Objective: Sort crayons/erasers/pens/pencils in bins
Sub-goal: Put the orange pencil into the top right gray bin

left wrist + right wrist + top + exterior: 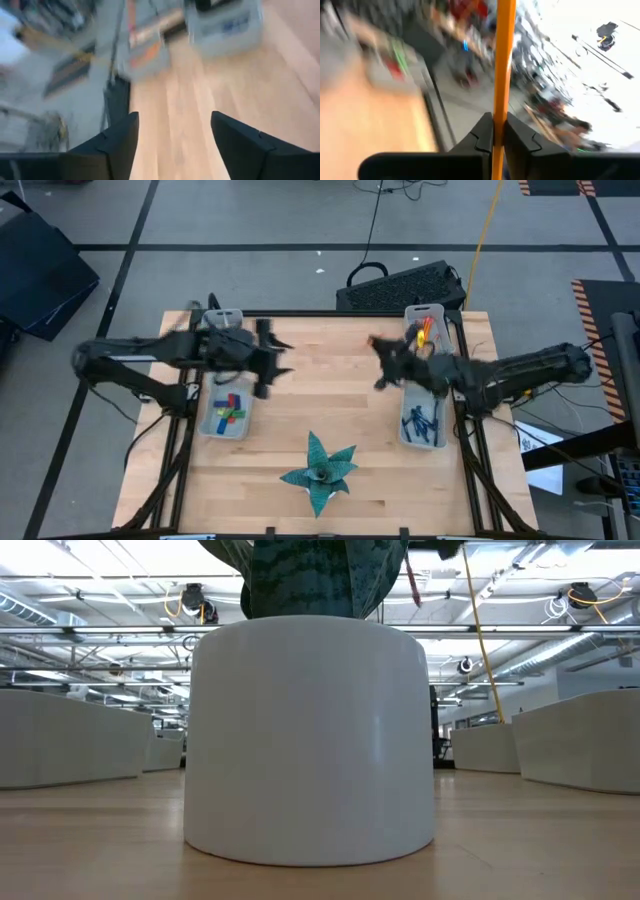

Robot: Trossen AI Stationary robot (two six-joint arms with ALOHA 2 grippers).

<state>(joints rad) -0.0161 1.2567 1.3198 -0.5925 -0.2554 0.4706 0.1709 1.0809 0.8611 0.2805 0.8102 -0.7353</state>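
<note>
Already pinched upright between the right gripper's (499, 131) closed fingers: long thin orange pencil (503, 60), just left of the far-right translucent plastic bin (428, 320). Left gripper (172, 131) spread wide, empty, farther off.

Orange pencil (505, 60), long and thin, clamped upright between closed jaws of the right gripper (499, 131), lifted off the desk. Four translucent bins in two columns: far right bin (428, 325) loaded with orange pencils and something red; near right bin (423, 425) full of dark blue pens (420, 420) in a loose heap. Near left bin (226, 412) showing small coloured pieces, blue, red, green. Far left bin (224, 317) mostly hidden, contents impossible to tell.
</note>
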